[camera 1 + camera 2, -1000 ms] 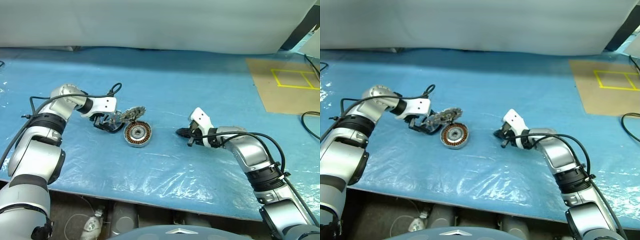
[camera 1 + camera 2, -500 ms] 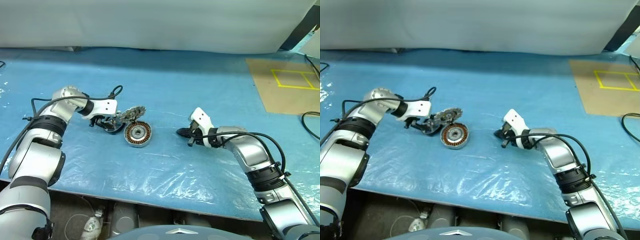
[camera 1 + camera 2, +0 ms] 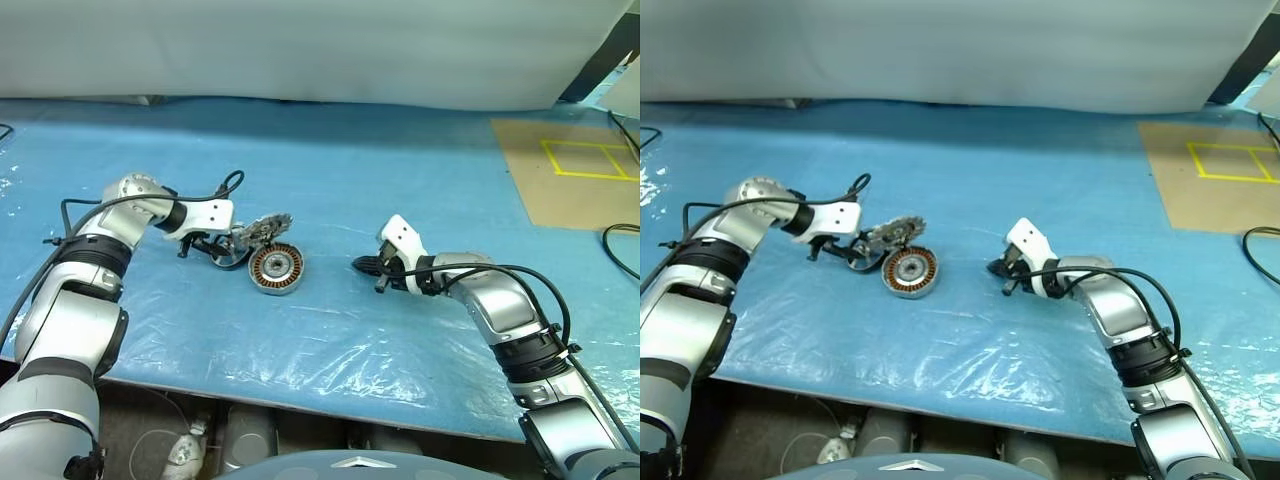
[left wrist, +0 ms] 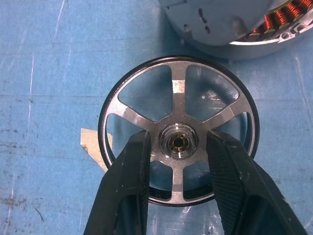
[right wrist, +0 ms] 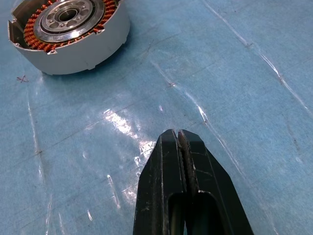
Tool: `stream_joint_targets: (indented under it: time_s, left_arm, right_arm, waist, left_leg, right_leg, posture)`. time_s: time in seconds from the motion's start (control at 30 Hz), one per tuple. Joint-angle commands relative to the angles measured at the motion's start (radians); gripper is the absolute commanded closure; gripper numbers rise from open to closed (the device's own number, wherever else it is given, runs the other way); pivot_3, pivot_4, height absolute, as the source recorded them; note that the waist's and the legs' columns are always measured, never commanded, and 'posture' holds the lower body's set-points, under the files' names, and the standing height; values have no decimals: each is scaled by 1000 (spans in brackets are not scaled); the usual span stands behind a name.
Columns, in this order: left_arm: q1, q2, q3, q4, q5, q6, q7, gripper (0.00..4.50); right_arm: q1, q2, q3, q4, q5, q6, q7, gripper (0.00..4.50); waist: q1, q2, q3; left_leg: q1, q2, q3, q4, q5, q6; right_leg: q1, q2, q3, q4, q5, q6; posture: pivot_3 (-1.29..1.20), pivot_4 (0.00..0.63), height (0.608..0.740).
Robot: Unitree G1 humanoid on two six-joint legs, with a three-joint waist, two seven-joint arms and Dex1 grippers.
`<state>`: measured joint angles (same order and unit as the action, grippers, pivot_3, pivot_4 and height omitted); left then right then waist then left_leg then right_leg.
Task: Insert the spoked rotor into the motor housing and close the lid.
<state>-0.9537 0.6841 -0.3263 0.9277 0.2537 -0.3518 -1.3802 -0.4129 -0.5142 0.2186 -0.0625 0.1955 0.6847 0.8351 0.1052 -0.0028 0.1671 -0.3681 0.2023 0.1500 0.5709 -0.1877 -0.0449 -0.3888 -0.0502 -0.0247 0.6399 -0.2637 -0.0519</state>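
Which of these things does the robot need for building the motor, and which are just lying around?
Needed for the job:
- spoked rotor, between the left gripper fingers
- motor housing, with copper windings
- lid, just behind the housing

Just lying about:
- blue plastic sheet on the table
- cardboard with yellow tape
- scrap of tape beside the rotor

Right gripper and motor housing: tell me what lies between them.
Nothing lies there. In the right wrist view, bare blue plastic-covered table runs from the shut right gripper to the motor housing.

Workshop bench: blue plastic-covered table (image 3: 400, 180), motor parts.
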Motion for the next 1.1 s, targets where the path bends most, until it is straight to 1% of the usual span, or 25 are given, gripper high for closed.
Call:
stream_joint_targets:
  time_s: [0.03,0.13,0.2,0.3,0.33,0.43,0.5,0.57,0.73,0.83,0.9,1.0,1.1]
  left_arm:
    - [31,9,23,7,-16,14,32,3127]
    - [55,42,73,-43,-77,36,-4,3127]
    - [95,64,120,-123,-156,87,-58,3127]
    - [171,100,194,-291,-290,219,-136,3127]
    - [197,114,214,-346,-327,258,-153,3127]
    - [276,152,271,-509,-424,373,-171,3127]
    - [326,182,290,-617,-474,464,-185,3127]
    - [366,212,296,-692,-497,517,-192,3127]
    - [441,267,278,-813,-500,560,-198,3127]
    - [467,260,262,-884,-514,585,-196,3127]
    - [468,199,241,-920,-521,597,-146,3127]
    - [465,140,208,-942,-518,606,-113,3127]
    - [442,85,192,-913,-506,609,-64,3127]
  right_arm:
    - [-17,0,1,-30,6,-4,2,4500]
    - [-18,3,-1,-28,8,-2,1,4500]
    - [-18,3,-4,-27,11,-3,4,4500]
    - [-23,2,-3,-13,8,-11,8,4500]
    - [-25,2,-3,-8,7,-14,9,4500]
    - [-36,4,-3,15,5,-23,13,4500]
    - [-43,6,1,30,1,-30,17,4500]
    - [-49,5,8,44,-4,-40,23,4500]
    - [-66,7,14,67,-10,-56,33,4500]
    - [-74,7,13,77,-12,-59,35,4500]
    - [-70,3,13,73,-14,-62,37,4500]
    - [-65,0,14,68,-19,-62,35,4500]
    - [-60,-4,10,57,-17,-57,35,4500]
  waist:
    - [-1,0,0]
    - [-2,0,0]
    - [-6,0,0]
    - [-9,0,0]
    - [-9,0,0]
    - [-9,0,1]
    - [-9,-1,1]
    - [-9,-1,1]
    - [-10,0,1]
    - [-9,0,1]
    - [-9,0,1]
    - [-10,0,1]
    - [-13,0,1]
  left_leg:
    - [0,0,0,0,0,0]
    - [0,-1,0,0,0,0]
    - [-2,0,0,0,0,0]
    - [-5,0,0,-2,0,0]
    - [-8,0,0,-2,0,0]
    - [-15,0,1,-2,0,0]
    - [-16,0,1,-2,0,0]
    - [-16,0,1,-2,0,0]
    - [-15,1,1,-2,0,0]
    - [-15,0,2,-2,0,0]
    - [-15,0,2,-2,0,0]
    - [-15,0,2,-1,0,0]
    - [-14,0,2,0,0,0]
  right_leg:
    - [0,0,0,0,0,0]
    - [0,-1,0,0,0,0]
    - [-2,-1,0,0,0,0]
    - [-6,-1,0,0,0,0]
    - [-9,-1,0,0,0,0]
    - [-15,0,-1,0,0,0]
    - [-16,0,-1,-1,0,0]
    - [-16,0,-1,-1,0,0]
    - [-16,0,-1,0,0,0]
    - [-16,0,-1,-1,0,0]
    - [-15,0,-1,-1,0,0]
    - [-15,0,-1,0,0,0]
    - [-15,0,-1,0,0,0]
  posture:
    - [0,150,740]
    - [0,150,740]
    - [0,150,740]
    - [0,150,740]
    - [0,150,740]
    - [0,150,740]
    - [0,150,740]
    - [0,150,740]
    - [0,150,740]
    - [0,150,740]
    - [0,150,740]
    - [0,150,740]
    - [0,150,740]
